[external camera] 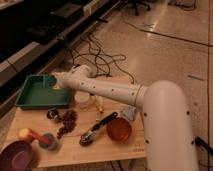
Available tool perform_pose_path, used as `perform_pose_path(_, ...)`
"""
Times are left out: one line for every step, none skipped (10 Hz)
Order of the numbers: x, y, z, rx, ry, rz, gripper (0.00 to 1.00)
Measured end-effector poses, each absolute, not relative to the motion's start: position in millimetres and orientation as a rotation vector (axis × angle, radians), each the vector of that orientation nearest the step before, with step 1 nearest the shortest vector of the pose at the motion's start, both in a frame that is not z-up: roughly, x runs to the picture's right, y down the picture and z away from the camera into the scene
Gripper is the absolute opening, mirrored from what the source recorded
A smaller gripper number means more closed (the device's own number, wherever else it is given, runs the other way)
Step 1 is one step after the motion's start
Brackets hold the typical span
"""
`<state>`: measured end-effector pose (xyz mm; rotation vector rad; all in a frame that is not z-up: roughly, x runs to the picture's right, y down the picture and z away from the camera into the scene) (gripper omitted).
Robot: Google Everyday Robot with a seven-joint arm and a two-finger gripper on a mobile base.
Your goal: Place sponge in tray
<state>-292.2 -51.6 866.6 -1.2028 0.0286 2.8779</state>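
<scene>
The gripper [53,80] is over the right far corner of the green tray [30,96], which lies on the wooden surface [120,147]. The sponge [50,80] sits at the fingers there; whether they grasp it I cannot tell.

Robot arm [112,91]: smooth off-white casing, tubular, dotted along its length with small dark screw holes. It widens into a large rounded white segment [167,125] at lower right. A bulbous white joint [80,75] caps the far end. The gripper [54,80], pale like the arm, lies at the tray's right edge.
</scene>
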Motion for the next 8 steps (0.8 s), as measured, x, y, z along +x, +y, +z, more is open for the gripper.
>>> perform_pose_path(-293,-54,884,-1.204,0.030,2.877,0.22)
perform_pose_path(-293,-55,899,-1.205,0.032,2.877,0.32)
perform_pose_path(-293,-56,906,-1.204,0.033,2.877,0.42)
perform_pose_path(-293,-56,908,-1.204,0.033,2.878,0.52)
perform_pose_path(-292,-56,908,-1.204,0.033,2.879,0.60)
perform_pose_path(-292,-56,908,-1.203,0.033,2.879,0.74)
perform_pose_path(-292,-56,908,-1.203,0.033,2.879,0.80)
perform_pose_path(-292,-56,908,-1.204,0.033,2.878,0.80)
